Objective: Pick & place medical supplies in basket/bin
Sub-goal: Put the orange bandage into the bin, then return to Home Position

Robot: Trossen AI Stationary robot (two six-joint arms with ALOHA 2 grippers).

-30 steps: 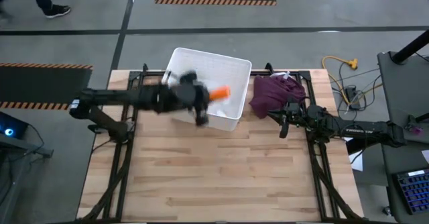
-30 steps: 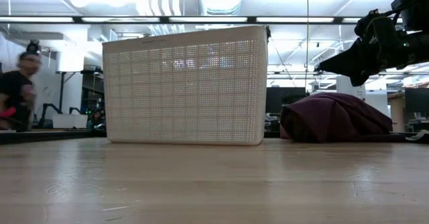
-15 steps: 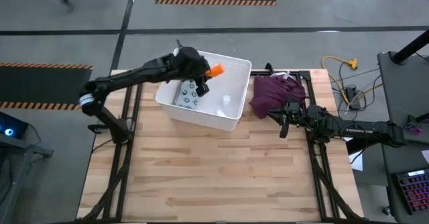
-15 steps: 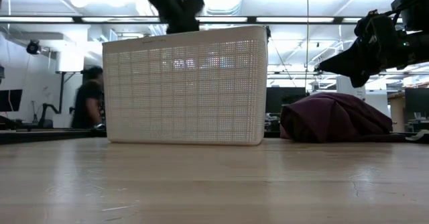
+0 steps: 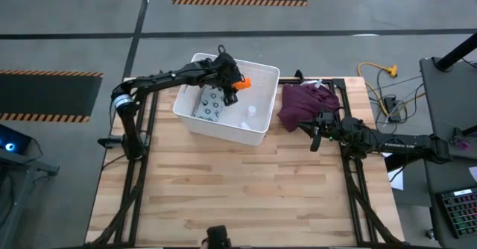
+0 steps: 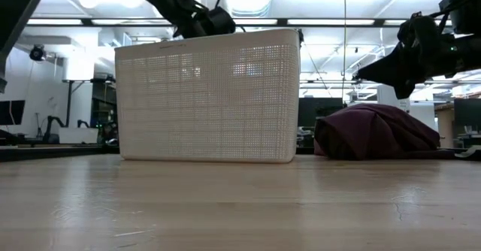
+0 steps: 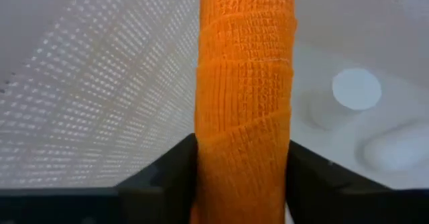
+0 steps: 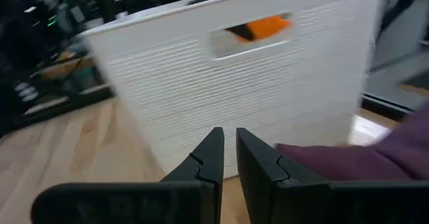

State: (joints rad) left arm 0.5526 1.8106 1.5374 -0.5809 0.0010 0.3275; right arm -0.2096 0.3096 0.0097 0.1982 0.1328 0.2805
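The white tub point(image 5: 238, 61) stands on the table's far part, its mesh wall point(image 6: 207, 93) facing the low view. In it lie the grey-blue dotted packet point(image 5: 209, 103), a white vial point(image 5: 251, 111) and a small white tube point(image 5: 243, 124). My left gripper point(image 5: 229, 83) is over the tub's far half, opening around the orange piece point(image 5: 243, 83). That piece shows through the tub's slot handle point(image 8: 261, 27) in the right wrist view. My right gripper point(image 5: 316, 136) waits shut, raised beside the maroon cloth. My left gripper point(image 7: 242, 170) has the orange piece between its two fingers point(image 7: 175, 167) at one end point(image 7: 241, 150). The fingers come from the table's left, slanting down. The piece sticks out beyond the fingertips toward the right, lifted clear above the tub's floor.
A maroon cloth heap point(image 5: 307, 103) lies on the table right of the tub, also seen in the low view point(image 6: 376, 131). Bare wood point(image 5: 246, 197) fills the table's near half. A yellow cable point(image 5: 376, 70) lies off the table's far right corner.
My left gripper, now opening around the orange piece, has swung from above the tub's near side toward the far edge and come down to the tub's rim. The right arm has kept still.
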